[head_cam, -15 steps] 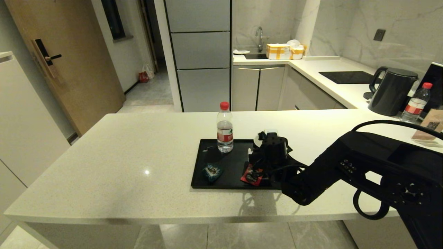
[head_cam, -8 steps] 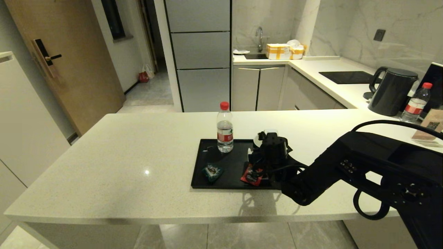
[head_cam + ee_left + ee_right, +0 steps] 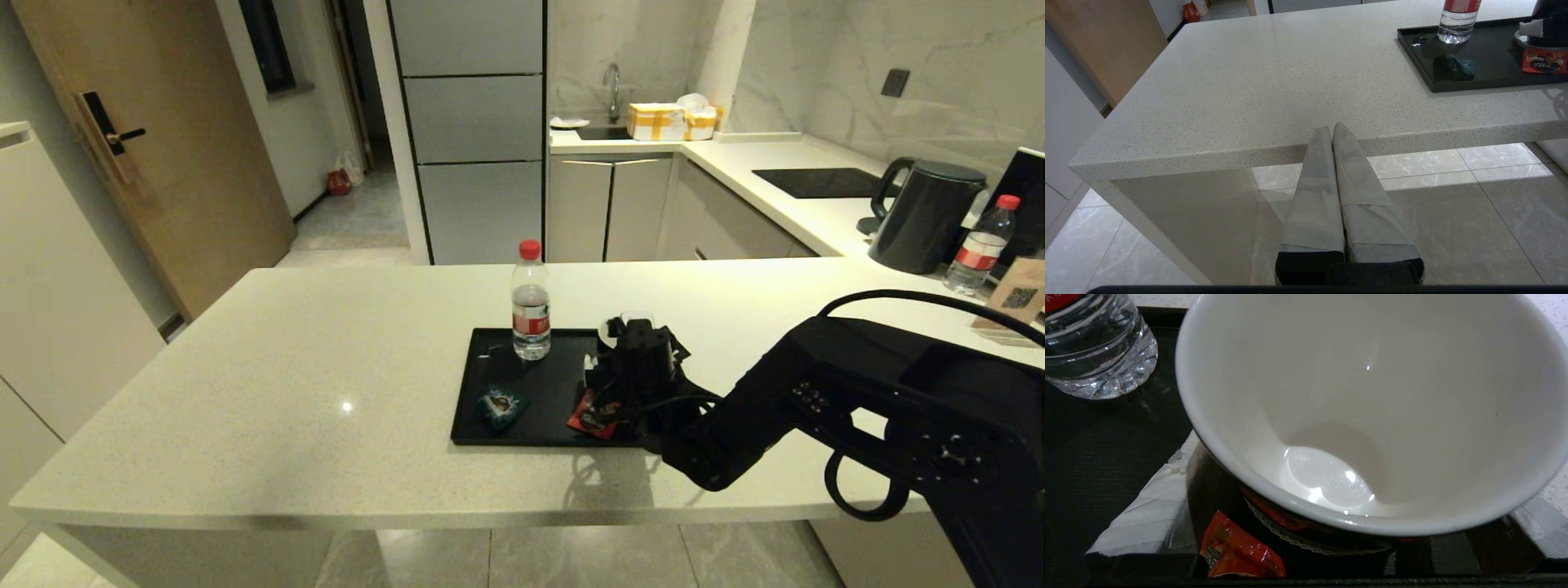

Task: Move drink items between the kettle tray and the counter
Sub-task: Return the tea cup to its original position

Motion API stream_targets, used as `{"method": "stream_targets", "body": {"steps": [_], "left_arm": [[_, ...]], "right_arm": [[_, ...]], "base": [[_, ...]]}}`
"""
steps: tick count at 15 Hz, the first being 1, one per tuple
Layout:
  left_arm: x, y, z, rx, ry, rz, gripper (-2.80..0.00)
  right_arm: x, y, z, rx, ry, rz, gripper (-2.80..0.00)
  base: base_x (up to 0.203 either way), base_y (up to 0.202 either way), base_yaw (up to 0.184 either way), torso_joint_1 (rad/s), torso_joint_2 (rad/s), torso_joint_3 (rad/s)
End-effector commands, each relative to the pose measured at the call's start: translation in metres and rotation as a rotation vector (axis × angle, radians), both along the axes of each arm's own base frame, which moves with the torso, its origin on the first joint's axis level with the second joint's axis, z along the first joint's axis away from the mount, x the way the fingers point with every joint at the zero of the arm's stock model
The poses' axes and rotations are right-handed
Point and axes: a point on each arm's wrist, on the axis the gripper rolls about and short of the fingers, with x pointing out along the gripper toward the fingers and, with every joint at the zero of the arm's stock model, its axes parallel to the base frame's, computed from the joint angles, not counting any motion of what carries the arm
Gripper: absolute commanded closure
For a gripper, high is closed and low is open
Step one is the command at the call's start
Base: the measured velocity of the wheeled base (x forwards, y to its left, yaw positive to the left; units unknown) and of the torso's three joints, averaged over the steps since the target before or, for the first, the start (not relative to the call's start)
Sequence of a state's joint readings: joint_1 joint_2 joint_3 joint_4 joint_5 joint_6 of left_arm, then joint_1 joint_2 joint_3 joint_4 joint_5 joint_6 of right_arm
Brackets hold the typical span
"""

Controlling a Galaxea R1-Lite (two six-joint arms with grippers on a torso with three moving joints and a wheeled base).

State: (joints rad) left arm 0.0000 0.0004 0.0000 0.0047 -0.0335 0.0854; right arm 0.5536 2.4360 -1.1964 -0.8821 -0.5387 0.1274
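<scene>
Far left and low: left gripper (image 3: pixel 1333 130) parked below the thick rounded edge of the broad pale cream speckled stone counter (image 3: pixel 326 384), grey taped fingers (image 3: pixel 1314 196) pressed flat together, nothing between them. Moving right along the stone: flat rectangular black tray with a low raised rim (image 3: pixel 469 408), resting near the front edge. On its near left part, a crumpled teal sachet (image 3: pixel 500 404); behind that, toward the far rim, a clear red-capped water bottle (image 3: pixel 531 302) standing upright. Further right, on the tray's near right part, a small square red foil sachet with dark print (image 3: pixel 589 415), lying flat, partly tucked under the arm. Just behind and right of it, right gripper (image 3: pixel 629 355) down over the tray's right end, clamped on a glossy black handled mug with white inside (image 3: pixel 1363 408); one taped finger on either side of the dark outer wall, mug empty, rim tilted toward the wrist camera. Whether the mug's base touches the tray: cannot tell. Far right, on the back worktop: tall black electric kettle (image 3: pixel 927 216), a second red-capped water bottle right beside it.
</scene>
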Motion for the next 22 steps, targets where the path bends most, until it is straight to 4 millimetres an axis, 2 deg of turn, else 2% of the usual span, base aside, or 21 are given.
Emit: {"method": "stream_targets", "body": {"steps": [1,5,22], "left_arm": [[0.0000,0.0000,0.0000,0.000,-0.001,0.000,0.00],[0.0000,0.0000,0.0000,0.000,-0.001,0.000,0.00],[0.0000,0.0000,0.0000,0.000,-0.001,0.000,0.00]], "right_arm": [[0.0015,0.0009,-0.0006,0.006,-0.013,-0.004,-2.80],[0.0004,0.0011,0.0061,0.011,-0.029,0.001,-2.80],[-0.0022,-0.0005,0.0092,0.014,-0.028,0.001,-2.80]], "base": [[0.000,0.000,0.000,0.000,0.00,0.000],[0.000,0.000,0.000,0.000,0.00,0.000],[0.000,0.000,0.000,0.000,0.00,0.000]]}}
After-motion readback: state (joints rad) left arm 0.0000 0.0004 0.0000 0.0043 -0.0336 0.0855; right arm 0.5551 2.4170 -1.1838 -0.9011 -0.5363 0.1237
